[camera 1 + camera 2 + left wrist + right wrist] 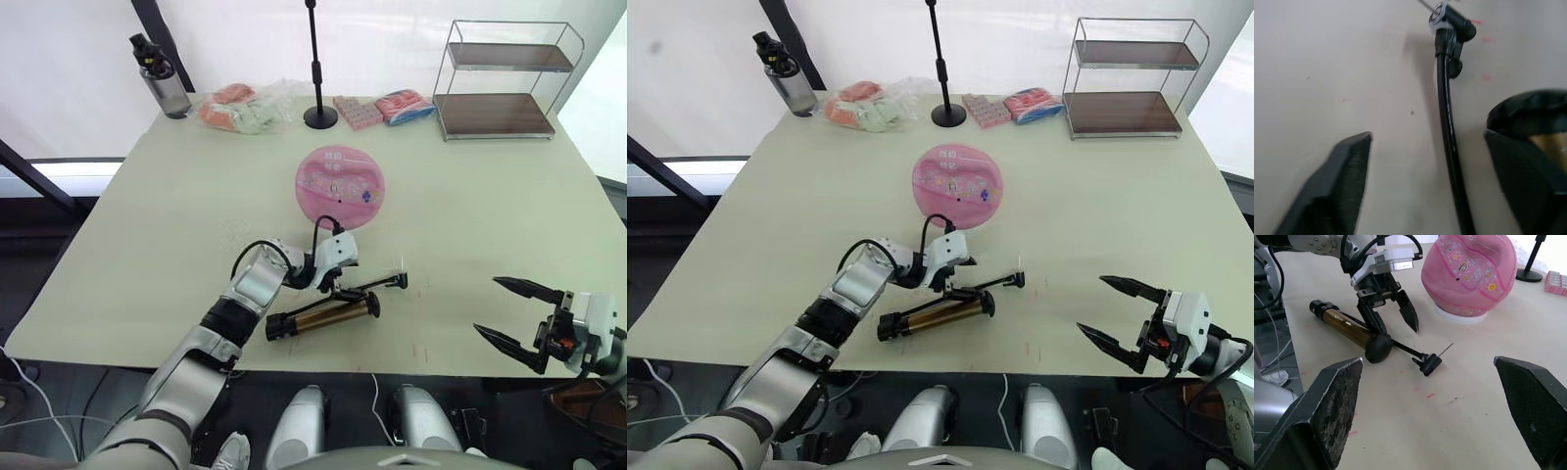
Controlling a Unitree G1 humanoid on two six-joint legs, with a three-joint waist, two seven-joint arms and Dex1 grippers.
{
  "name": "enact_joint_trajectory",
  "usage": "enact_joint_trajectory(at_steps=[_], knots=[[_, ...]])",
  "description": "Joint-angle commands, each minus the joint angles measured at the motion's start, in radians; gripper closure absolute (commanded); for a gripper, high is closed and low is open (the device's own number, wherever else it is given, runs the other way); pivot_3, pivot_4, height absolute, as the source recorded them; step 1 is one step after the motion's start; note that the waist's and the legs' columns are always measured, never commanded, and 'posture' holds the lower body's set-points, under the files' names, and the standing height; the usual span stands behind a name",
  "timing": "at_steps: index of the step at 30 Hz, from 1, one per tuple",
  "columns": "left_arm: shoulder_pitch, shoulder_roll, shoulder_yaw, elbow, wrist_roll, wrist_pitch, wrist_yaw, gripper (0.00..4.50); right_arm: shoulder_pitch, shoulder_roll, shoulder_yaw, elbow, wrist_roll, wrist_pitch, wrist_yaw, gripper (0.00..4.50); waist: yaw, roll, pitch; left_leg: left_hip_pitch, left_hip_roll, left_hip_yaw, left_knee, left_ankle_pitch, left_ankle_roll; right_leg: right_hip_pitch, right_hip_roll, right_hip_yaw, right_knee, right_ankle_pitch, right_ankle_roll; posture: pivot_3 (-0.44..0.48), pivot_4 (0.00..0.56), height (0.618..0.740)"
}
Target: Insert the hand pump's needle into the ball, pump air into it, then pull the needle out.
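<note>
Hand pump [323, 316]: you will find it lying flat on the table [147, 225] near the front edge, gold barrel between black end caps, well apart from the ball.
Hose [1447, 127]: you can trace the thin black line from the pump's cap out to the black fitting; it lies on the table and runs between the left claw's two fingers.
Needle [1445, 349]: your silver pin sticks out of the black fitting and angles up off the table, pointing roughly toward the ball but well short of it.
Ball [340, 187]: pink with small printed pictures, it sits on a white ring near the table's middle; you can see the tiny black valve hole on its face.
Left gripper [1393, 317]: your left claw is spread wide and lowered over the hose just beside the pump's cap; it grips nothing.
Right gripper [514, 312]: your right claw is gaping, fingers far apart, empty, hanging near the table's front right edge, well apart from the pump.
Behind the ball: a black stand [317, 69], a water bottle [160, 78], a wire shelf [500, 78] and wrapped packets [240, 108] line the far edge.
</note>
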Motion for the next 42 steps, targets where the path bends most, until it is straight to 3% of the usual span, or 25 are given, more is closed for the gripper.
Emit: enact_joint_trajectory(at_steps=[1, 19, 22, 23, 24, 27, 37, 42], knots=[[-0.009, -0.006, -0.005, -0.008, 0.014, -0.003, 0.007, 1.52, 0.001, -0.011, -0.031, -0.038, 0.021, 0.001, 0.0, 0.0, 0.0, 0.0, 0.0, 0.0, 0.0, 0.0, 0.0, 0.0, 0.0, 0.0, 0.0, 0.0, 0.0, 0.0, 0.0, 0.0, 0.15, 0.74], [0.034, -0.01, -0.047, -0.01, 0.079, -0.008, -0.005, 1.52, 0.01, -0.019, -0.033, 0.004, -0.014, -0.009, 0.003, 0.0, 0.001, 0.0, 0.0, 0.001, 0.0, 0.0, 0.0, 0.0, 0.0, 0.001, 0.0, 0.0, 0.0, 0.0, 0.0, 0.0, 0.15, 0.74], [0.045, -0.008, -0.057, -0.014, 0.094, -0.013, -0.002, 2.37, 0.015, -0.019, -0.032, 0.01, -0.02, -0.017, 0.009, 0.0, 0.001, 0.0, 0.0, 0.001, 0.0, 0.0, 0.0, 0.0, 0.0, 0.001, 0.0, 0.0, 0.0, 0.0, 0.0, 0.0, 0.15, 0.74], [0.046, -0.01, -0.055, -0.015, 0.096, -0.013, 0.001, 2.96, 0.016, -0.019, -0.032, 0.01, -0.02, -0.018, 0.009, 0.0, 0.001, 0.0, 0.0, 0.001, 0.0, 0.0, 0.0, 0.0, 0.0, 0.001, 0.0, 0.0, 0.0, 0.0, 0.0, 0.0, 0.15, 0.74], [0.047, -0.014, -0.049, -0.017, 0.091, -0.007, 0.004, 3.2, 0.016, -0.019, -0.031, 0.01, -0.022, -0.02, 0.008, 0.0, 0.001, 0.0, 0.0, 0.001, 0.0, 0.0, 0.0, 0.0, 0.0, 0.002, 0.0, 0.0, 0.0, 0.0, 0.0, 0.0, 0.15, 0.74], [0.05, -0.02, -0.041, -0.027, 0.079, 0.005, -0.001, 4.48, 0.016, -0.017, -0.03, 0.009, -0.023, -0.018, 0.005, 0.0, 0.001, 0.0, 0.0, 0.001, 0.0, 0.0, 0.0, 0.0, 0.0, 0.002, 0.0, 0.0, 0.0, 0.0, 0.0, 0.0, 0.15, 0.74], [0.064, -0.03, 0.012, -0.075, 0.027, -0.019, -0.002, 4.48, 0.016, -0.018, -0.024, -0.066, 0.012, 0.079, -0.055, 0.0, 0.001, 0.0, 0.0, 0.001, 0.0, 0.0, 0.0, 0.0, 0.0, 0.002, 0.0, 0.0, -0.001, 0.0, 0.0, 0.0, 0.15, 0.74], [0.085, -0.045, 0.065, -0.123, -0.016, -0.059, 0.037, 4.48, 0.025, -0.002, -0.01, -0.162, 0.046, 0.253, -0.195, 0.0, 0.002, 0.0, 0.0, 0.001, 0.0, -0.001, 0.0, 0.0, 0.0, 0.002, 0.0, -0.001, -0.001, 0.0, 0.0, 0.0, 0.15, 0.74]])
